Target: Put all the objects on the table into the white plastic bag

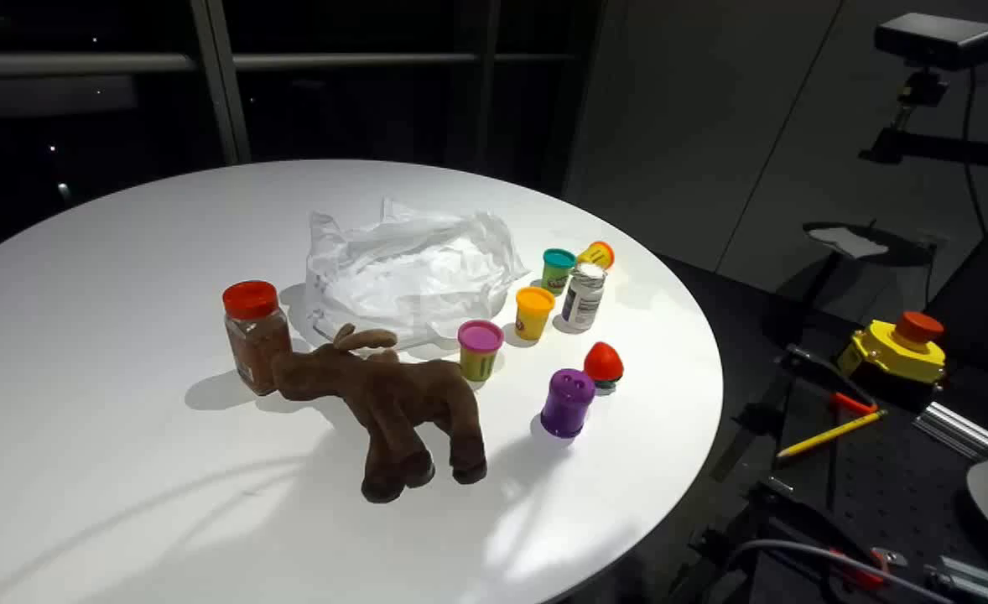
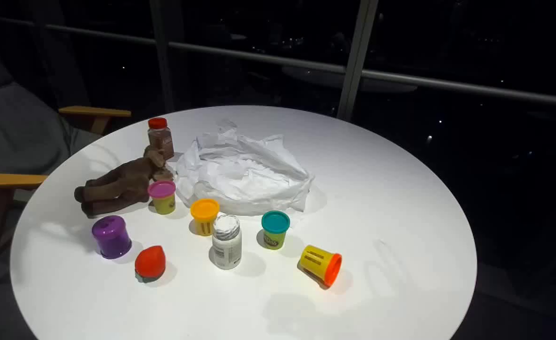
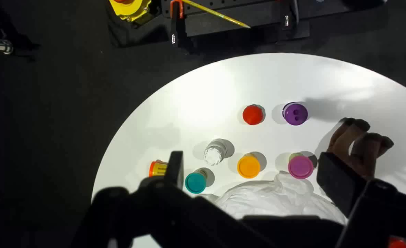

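Observation:
On the round white table [image 1: 108, 285] lies the open, crinkled white plastic bag [image 1: 324, 273]. The brown plush moose [image 1: 393, 394] and a red-lidded jar [image 2: 161, 139] are beside it. Around its near side stand tubs with pink [image 2: 163, 196], orange [image 2: 205, 216] and teal [image 2: 275, 229] lids, plus a white bottle [image 2: 227, 245]. A yellow tub [image 2: 319, 263] lies on its side. Farther out are a purple shaker [image 1: 568, 404] and a red strawberry-like object [image 1: 603, 363]. My gripper [image 3: 253, 169] hangs above all this, spread wide and holding nothing; it partly hides the bag in the wrist view.
Past the table edge is a dark bench with a yellow emergency-stop box [image 1: 892, 351] and a pencil [image 1: 829, 434]. A camera [image 1: 938, 42] stands on a mount there. A chair with a wooden armrest [image 2: 9, 180] is close to the table.

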Robot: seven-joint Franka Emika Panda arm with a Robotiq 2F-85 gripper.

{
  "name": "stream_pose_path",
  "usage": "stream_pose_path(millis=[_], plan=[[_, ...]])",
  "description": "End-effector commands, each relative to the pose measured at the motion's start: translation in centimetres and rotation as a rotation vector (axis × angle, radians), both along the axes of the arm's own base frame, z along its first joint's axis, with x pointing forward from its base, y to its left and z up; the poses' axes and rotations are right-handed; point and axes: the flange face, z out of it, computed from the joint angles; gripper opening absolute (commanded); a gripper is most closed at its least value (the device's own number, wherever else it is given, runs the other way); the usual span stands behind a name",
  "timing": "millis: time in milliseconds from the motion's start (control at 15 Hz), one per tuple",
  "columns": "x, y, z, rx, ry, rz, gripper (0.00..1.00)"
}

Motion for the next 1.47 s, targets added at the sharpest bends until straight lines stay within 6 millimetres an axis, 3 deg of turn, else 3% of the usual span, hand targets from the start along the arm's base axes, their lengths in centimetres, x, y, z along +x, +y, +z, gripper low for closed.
stream_pose_path(millis=[0, 600, 733, 933, 1133, 1400], plan=[[0.0, 0.1, 0.3, 0.001, -0.004, 0.0, 1.0], [-0.1, 0.1, 0.8, 0.002, -0.018, 0.001, 1.0], [1.0, -0.8, 0.6, 0.027, -0.022, -0.025, 1.0], [3.0, -3.3, 0.1, 0.079, -0.079, -0.089, 1.0], [5.3, -7.2, -0.9, 0.129, -0.178, -0.201, 1.0], [7.4, -13.4, -4.3, 0.163, -0.292, -0.355, 1.0]])
